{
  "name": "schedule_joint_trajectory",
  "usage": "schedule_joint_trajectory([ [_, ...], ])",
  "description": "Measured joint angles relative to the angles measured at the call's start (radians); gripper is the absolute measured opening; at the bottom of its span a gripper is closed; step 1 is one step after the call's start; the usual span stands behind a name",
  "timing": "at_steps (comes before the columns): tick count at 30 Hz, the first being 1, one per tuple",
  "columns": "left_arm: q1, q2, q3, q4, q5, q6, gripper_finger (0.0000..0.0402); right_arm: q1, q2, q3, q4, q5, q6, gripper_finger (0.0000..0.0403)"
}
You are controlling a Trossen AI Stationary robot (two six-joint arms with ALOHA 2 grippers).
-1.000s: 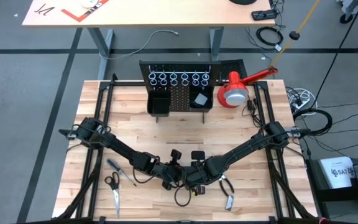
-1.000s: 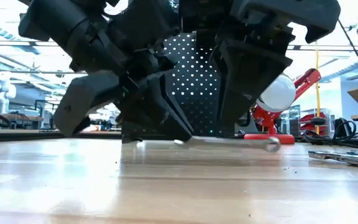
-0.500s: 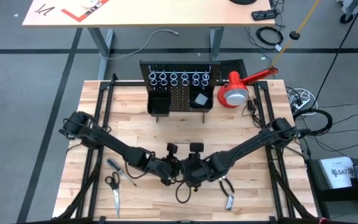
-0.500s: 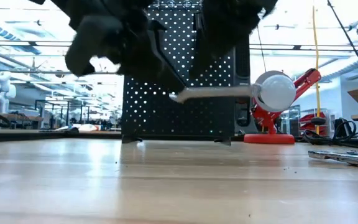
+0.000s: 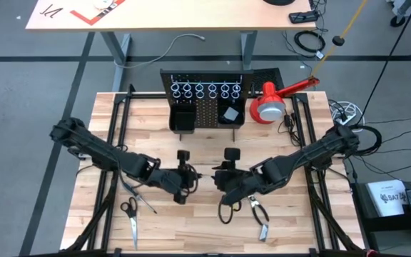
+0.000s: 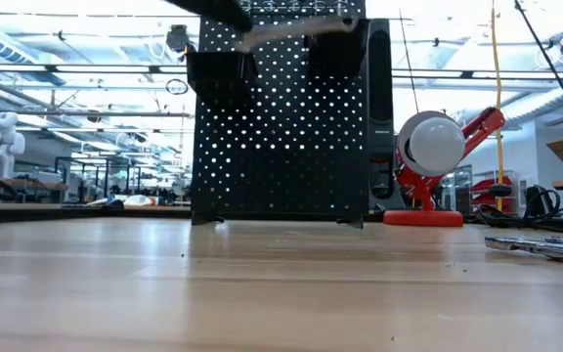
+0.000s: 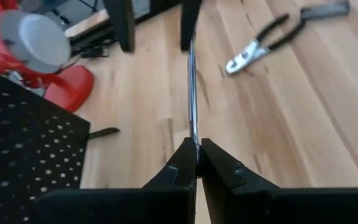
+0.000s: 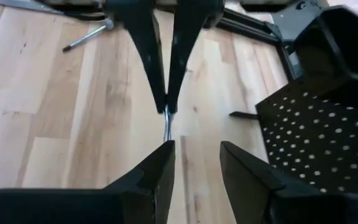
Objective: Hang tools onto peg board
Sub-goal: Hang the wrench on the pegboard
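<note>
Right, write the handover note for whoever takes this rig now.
Left end effector: shut on the wrench, lifted above the table.
Right end effector: open, facing it at the wrench's free end.
Scissors and screwdriver lie by the left arm, pliers by the right.
Peg board: rings look empty.
Left to do: hang the wrench, then the other three.

The table [image 5: 155, 146] is pale wood in butcher-block strips, smooth with a soft sheen. The peg board [image 6: 281, 127] at 12 o'clock is matt black perforated sheet; its rings [image 5: 205, 90] are shiny metal. The wrench [image 7: 192, 93] is polished, bright metal. The left gripper [image 7: 197, 163] has matt black fingers. The pliers [image 7: 260, 50] show bare grey metal jaws. The lamp [image 5: 270, 106] is glossy red with a smooth white shade.
</note>
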Motion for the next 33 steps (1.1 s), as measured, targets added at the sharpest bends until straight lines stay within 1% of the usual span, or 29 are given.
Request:
schedule_joint_trajectory([
  [2,0.014,-0.018,0.035,-0.048,-0.002,-0.005,0.0013,-0.011,-0.013,0.000,0.003,-0.017,-0.022,0.0126],
  [7,0.047,-0.022,0.126,-0.166,0.005,-0.007,0.0013,-0.044,-0.021,0.000,0.066,-0.126,-0.087,0.0126],
  [11,0.075,-0.021,0.180,-0.228,0.045,-0.016,0.0013,-0.065,-0.021,0.000,0.081,-0.133,-0.121,0.0126],
  [18,0.096,-0.019,0.215,-0.280,0.098,-0.032,0.0013,-0.123,-0.021,0.000,0.069,-0.133,-0.121,0.0125],
  [21,0.098,-0.019,0.215,-0.296,0.100,-0.035,0.0013,-0.137,-0.020,0.000,0.071,-0.136,-0.128,0.0125],
  [25,0.097,-0.019,0.215,-0.301,0.105,-0.034,0.0013,-0.154,-0.013,0.000,0.071,-0.207,-0.137,0.0125],
  [27,0.097,-0.019,0.215,-0.301,0.107,-0.034,0.0013,-0.156,-0.005,0.000,0.057,-0.213,-0.140,0.0124],
  [30,0.098,-0.019,0.215,-0.301,0.108,-0.034,0.0013,-0.158,0.004,0.000,0.045,-0.216,-0.147,0.0109],
  [33,0.098,-0.019,0.215,-0.301,0.108,-0.034,0.0013,-0.161,0.015,0.000,0.043,-0.236,-0.148,0.0075],
])
